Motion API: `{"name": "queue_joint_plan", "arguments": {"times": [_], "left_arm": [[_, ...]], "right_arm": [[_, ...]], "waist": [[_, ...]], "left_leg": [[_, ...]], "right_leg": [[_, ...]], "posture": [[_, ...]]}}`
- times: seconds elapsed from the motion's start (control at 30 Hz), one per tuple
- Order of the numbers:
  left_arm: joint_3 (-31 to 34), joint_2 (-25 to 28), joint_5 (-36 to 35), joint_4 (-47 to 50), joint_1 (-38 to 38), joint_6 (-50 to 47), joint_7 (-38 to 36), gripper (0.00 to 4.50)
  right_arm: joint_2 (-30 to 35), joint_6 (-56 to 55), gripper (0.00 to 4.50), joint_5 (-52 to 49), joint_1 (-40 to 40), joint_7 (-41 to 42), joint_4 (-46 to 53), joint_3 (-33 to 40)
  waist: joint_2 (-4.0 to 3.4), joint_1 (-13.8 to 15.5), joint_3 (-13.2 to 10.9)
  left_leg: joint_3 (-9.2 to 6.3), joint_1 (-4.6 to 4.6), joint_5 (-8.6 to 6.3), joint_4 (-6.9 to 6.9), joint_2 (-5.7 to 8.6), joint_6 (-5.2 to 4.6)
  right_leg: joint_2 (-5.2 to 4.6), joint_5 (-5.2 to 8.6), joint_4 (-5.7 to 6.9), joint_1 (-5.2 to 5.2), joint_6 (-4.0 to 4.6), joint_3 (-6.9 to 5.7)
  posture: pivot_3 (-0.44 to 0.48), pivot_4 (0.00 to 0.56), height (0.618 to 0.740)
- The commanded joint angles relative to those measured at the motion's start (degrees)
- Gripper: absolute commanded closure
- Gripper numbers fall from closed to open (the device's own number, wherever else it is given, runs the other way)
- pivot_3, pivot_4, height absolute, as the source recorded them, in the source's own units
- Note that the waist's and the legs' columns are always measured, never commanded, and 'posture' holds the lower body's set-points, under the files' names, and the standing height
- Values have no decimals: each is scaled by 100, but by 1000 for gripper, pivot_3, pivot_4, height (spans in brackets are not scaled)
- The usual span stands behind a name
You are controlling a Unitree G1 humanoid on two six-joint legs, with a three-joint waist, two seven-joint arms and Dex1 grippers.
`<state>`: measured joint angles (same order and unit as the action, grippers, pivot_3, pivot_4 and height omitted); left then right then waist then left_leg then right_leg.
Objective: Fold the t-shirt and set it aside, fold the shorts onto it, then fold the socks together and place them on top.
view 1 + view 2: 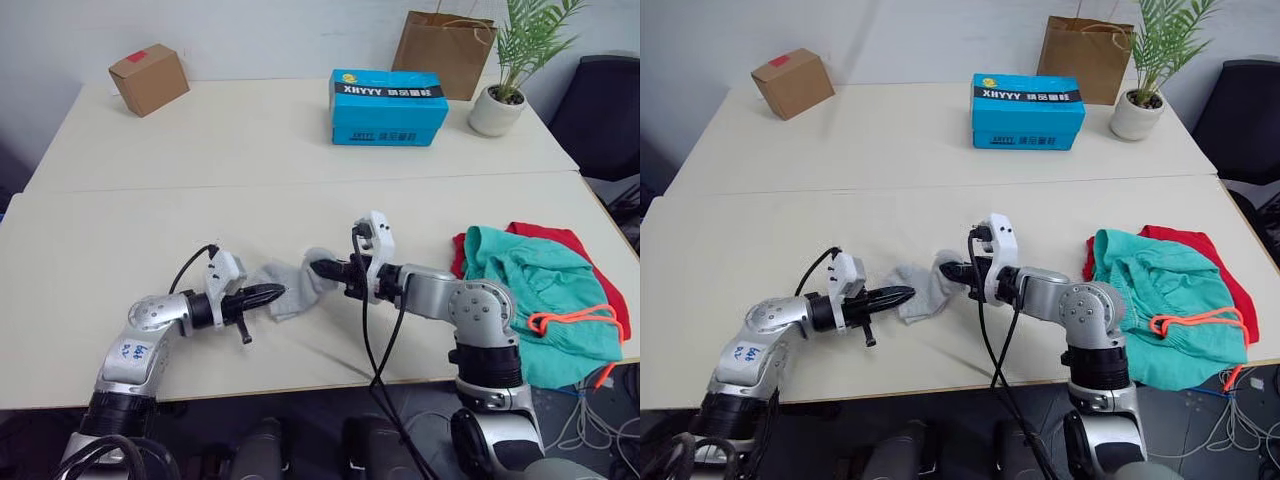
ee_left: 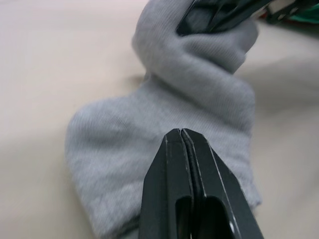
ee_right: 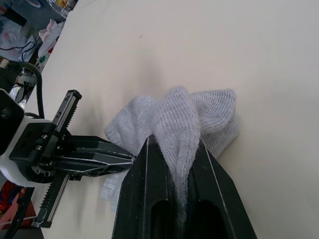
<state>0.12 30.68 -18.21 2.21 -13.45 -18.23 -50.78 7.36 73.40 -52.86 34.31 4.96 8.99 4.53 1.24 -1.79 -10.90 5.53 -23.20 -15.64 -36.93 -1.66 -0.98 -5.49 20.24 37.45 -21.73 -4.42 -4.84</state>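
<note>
Soft ribbed grey socks (image 1: 292, 284) bunching on the table (image 1: 100, 240), your right gripper (image 1: 318, 268) pinching one fold, your left gripper (image 1: 275, 292) lying level, fingers pressed together at the socks' edge.

I'm looking at two cream tables pushed edge to edge. The near table (image 1: 120, 250) is carrying the socks (image 1: 290, 285) near its front middle, a grey bunch lying on the top. At its right end the t-shirt (image 1: 575, 245) is lying flat with the shorts (image 1: 530, 290) piled on it. The far table (image 1: 250, 130) is holding a cardboard box (image 1: 148, 78) at left, a blue carton (image 1: 388, 107) mid-right, a brown paper bag (image 1: 445, 52) and a potted plant (image 1: 505, 100) at right.
</note>
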Motion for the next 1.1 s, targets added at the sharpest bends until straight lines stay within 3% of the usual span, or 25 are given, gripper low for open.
{"name": "queue_joint_plan", "arguments": {"times": [0.03,0.23,0.43,0.47,0.63,0.8,1.1], "left_arm": [[93,46,38,92,87,39,127,4500],[16,-19,44,-64,191,155,127,4500],[11,-99,25,-84,234,174,200,4500],[17,-102,23,-73,244,170,215,4500],[69,-74,-20,23,301,116,251,4500],[496,11,-413,284,418,-85,256,4500],[1263,538,-1432,1048,789,-958,-70,4500]], "right_arm": [[16,235,4490,-186,237,103,250,76],[-275,580,4490,-131,525,16,134,-39],[-449,202,4490,381,531,245,-233,-443],[-485,130,3873,428,524,292,-292,-453],[-521,47,2288,307,507,959,-274,-611],[140,-707,580,561,422,2411,-17,-1274],[311,-1568,580,978,433,3285,-383,-1394]], "waist": [[0,-2,0],[-1,-12,0],[-1,-13,0],[-1,-13,0],[-1,-20,0],[-2,-37,-1],[-3,-57,-1]], "left_leg": [[0,0,0,0,0,0],[0,1,-1,3,0,1],[1,1,-1,4,0,1],[1,1,-1,4,1,1],[1,1,-1,4,0,1],[1,0,-9,9,0,-12],[1,-3,-9,10,0,-1]], "right_leg": [[-1,0,-2,0,0,0],[-1,0,-2,-5,0,0],[-2,0,-2,-7,0,1],[-2,0,-2,-7,0,0],[-2,0,-2,-7,0,0],[-2,0,-3,-10,0,0],[-3,0,-5,-16,0,0]], "posture": [[0,150,740],[0,150,740],[0,150,740],[0,150,740],[0,150,740],[0,150,740],[0,150,740]]}}
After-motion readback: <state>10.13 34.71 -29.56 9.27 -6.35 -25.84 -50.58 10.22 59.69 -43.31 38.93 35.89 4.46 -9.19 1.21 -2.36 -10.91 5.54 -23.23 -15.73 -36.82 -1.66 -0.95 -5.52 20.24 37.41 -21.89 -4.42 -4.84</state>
